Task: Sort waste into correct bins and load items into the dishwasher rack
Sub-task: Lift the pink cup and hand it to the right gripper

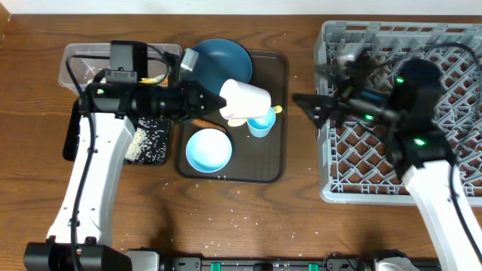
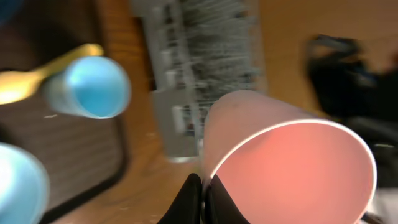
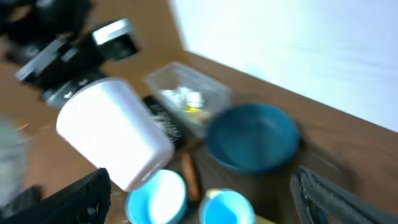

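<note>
My left gripper (image 1: 217, 102) (image 2: 204, 188) is shut on the rim of the small white cup (image 1: 245, 99) (image 2: 292, 174). It holds the cup on its side above the brown tray (image 1: 271, 162). On that tray rest the dark blue plate (image 1: 218, 59) (image 3: 252, 137), light blue bowl (image 1: 208, 149) (image 3: 155, 196), light blue cup (image 1: 261, 123) (image 2: 93, 87), yellow spoon (image 1: 277, 110) (image 2: 25, 78) and a carrot piece (image 1: 203, 122). My right gripper (image 1: 305, 108) (image 3: 205, 199) hangs open at the left edge of the grey rack (image 1: 422, 113), facing the white cup (image 3: 115, 130) and holding nothing.
The clear tub (image 1: 83, 64) (image 3: 186, 96) with white tissue and a wrapper stands at the back left. In front of it the black tray (image 1: 151, 143) holds rice. Loose rice grains (image 1: 226, 226) lie on the table between the brown tray and the grey rack.
</note>
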You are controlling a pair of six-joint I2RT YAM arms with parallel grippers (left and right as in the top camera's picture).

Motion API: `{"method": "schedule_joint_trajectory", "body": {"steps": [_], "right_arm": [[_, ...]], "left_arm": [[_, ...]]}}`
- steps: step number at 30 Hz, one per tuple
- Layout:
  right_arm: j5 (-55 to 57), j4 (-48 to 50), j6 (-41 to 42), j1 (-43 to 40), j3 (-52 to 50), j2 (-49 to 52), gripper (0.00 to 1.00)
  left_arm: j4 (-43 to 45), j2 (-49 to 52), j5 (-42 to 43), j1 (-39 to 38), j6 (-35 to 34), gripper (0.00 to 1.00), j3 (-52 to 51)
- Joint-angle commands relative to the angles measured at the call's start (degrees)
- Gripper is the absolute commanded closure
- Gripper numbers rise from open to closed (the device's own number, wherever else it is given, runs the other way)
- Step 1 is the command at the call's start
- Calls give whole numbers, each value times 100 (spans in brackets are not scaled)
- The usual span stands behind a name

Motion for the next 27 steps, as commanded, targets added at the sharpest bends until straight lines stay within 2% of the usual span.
{"method": "schedule_joint_trajectory", "body": {"steps": [1, 4, 11, 19, 24, 27], "right_arm": [[-839, 426, 192, 376, 39, 348, 9], [-968, 817, 192, 664, 39, 651, 8], [-1456, 1816, 286, 1080, 39, 929, 7], [-1458, 2192, 278, 1121, 39, 929, 1], [-1458, 2433, 275, 1121, 39, 938, 1], [-1482, 2520, 275, 1121, 39, 940, 1]], "left_arm": [[59, 17, 1357, 46, 11, 94, 39], [96, 17, 1670, 46, 9, 94, 39], [90, 17, 1714, 44, 7, 94, 39], [-177, 15, 1829, 44, 11, 94, 33], [-234, 15, 2365, 44, 11, 94, 17], [-236, 15, 2398, 44, 9, 94, 17]]}}
